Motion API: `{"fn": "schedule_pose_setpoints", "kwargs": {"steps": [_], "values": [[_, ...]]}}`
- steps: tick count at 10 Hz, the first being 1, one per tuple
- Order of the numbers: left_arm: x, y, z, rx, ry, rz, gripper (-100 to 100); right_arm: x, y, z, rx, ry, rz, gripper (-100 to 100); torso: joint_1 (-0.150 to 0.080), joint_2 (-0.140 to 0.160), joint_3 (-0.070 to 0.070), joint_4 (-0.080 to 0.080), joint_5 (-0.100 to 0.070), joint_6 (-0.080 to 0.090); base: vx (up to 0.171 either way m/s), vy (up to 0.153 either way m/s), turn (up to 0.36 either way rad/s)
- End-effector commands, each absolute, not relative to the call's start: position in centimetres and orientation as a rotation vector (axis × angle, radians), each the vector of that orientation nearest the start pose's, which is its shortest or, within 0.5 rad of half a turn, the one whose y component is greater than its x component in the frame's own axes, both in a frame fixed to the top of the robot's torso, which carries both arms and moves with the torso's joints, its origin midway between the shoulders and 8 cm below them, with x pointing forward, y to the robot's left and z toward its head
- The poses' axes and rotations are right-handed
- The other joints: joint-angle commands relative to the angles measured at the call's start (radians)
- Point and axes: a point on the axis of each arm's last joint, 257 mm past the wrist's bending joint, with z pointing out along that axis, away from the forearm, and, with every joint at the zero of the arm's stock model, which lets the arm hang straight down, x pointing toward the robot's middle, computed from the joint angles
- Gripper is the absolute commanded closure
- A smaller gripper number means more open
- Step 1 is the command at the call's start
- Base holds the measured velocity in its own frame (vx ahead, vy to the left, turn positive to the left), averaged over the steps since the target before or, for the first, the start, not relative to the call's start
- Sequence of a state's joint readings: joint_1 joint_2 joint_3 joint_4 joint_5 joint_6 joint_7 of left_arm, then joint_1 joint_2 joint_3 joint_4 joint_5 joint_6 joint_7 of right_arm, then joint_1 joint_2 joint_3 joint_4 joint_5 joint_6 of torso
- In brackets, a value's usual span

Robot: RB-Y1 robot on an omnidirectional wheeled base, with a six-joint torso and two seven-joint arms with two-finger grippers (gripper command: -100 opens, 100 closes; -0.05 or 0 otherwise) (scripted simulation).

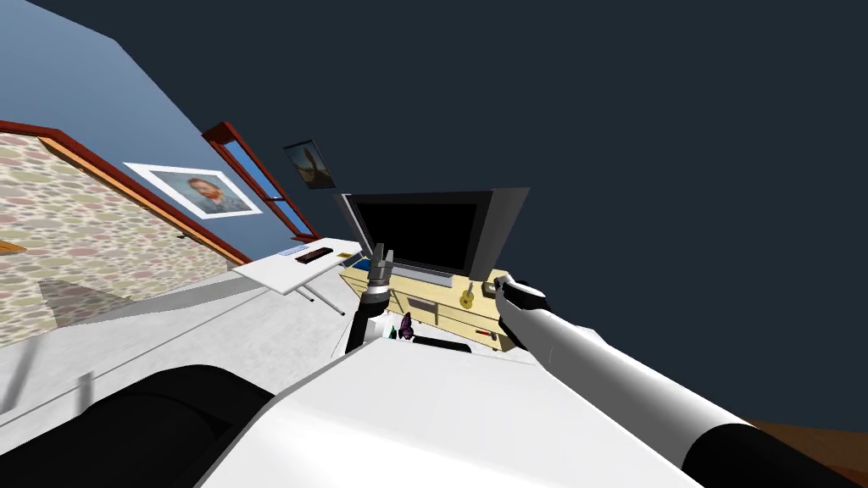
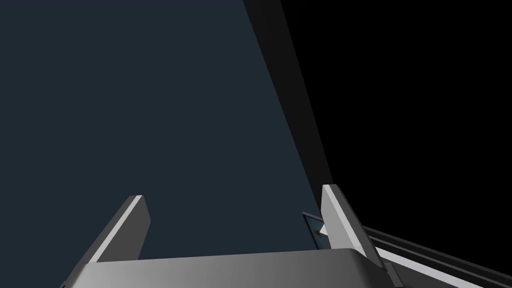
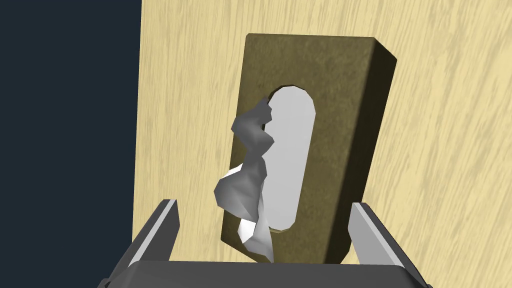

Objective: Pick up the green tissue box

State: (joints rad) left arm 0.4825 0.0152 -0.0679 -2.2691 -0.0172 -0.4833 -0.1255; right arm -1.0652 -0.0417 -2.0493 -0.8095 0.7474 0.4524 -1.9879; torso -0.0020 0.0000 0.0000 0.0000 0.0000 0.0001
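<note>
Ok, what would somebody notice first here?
Probably the olive-brown tissue box with a white tissue sticking out, lying on a pale wooden cabinet between the open fingers of the right gripper. Then the big black TV on that cabinet, with the left gripper raised open in front of it.

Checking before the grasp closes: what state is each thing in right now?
tissue box: lying on the light wood top, not gripped.
tissue: sticking out of the box.
right gripper: open, straddling the box's near end.
left gripper: open, empty.
television: screen black.
</note>
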Motion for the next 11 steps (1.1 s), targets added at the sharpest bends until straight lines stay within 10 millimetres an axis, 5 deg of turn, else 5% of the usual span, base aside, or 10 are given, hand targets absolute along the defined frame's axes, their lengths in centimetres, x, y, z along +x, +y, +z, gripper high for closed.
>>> {"fn": "schedule_pose_setpoints", "kwargs": {"steps": [1,2,5,7,8,11], "values": [[35.3,25.2,2.1,-0.604,0.676,-1.248,0,53.9,-42.1,-41.9,-1.856,2.042,-0.881,-100,0.000,0.000,0.000,0.000,0.000,0.000,-0.001,0.001,-0.031],[35.3,25.2,2.1,-0.604,0.676,-1.248,0,52.4,-44.6,-42.1,-1.817,2.095,-0.892,-100,0.001,-0.001,0.000,0.000,0.000,0.000,-0.012,0.004,0.322],[35.3,25.2,2.1,-0.603,0.676,-1.248,0,50.9,-46.9,-42.2,-1.772,2.145,-0.905,-100,0.001,0.000,0.000,0.000,0.000,-0.001,-0.021,-0.010,0.216],[35.3,25.2,2.1,-0.603,0.676,-1.248,0,47.6,-51.7,-42.1,-1.704,2.234,-0.941,-100,0.000,0.001,0.000,0.000,0.000,-0.001,-0.036,-0.006,0.381],[35.3,25.2,2.1,-0.603,0.676,-1.248,0,47.8,-51.6,-42.0,-1.685,2.235,-0.942,-100,0.000,0.001,0.001,0.000,0.000,-0.001,-0.032,-0.011,0.174],[35.3,25.2,2.1,-0.604,0.676,-1.248,0,44.5,-56.1,-41.5,-1.596,2.311,-0.991,-100,0.000,0.000,0.000,0.000,0.000,0.000,-0.024,-0.001,0.254]]}}
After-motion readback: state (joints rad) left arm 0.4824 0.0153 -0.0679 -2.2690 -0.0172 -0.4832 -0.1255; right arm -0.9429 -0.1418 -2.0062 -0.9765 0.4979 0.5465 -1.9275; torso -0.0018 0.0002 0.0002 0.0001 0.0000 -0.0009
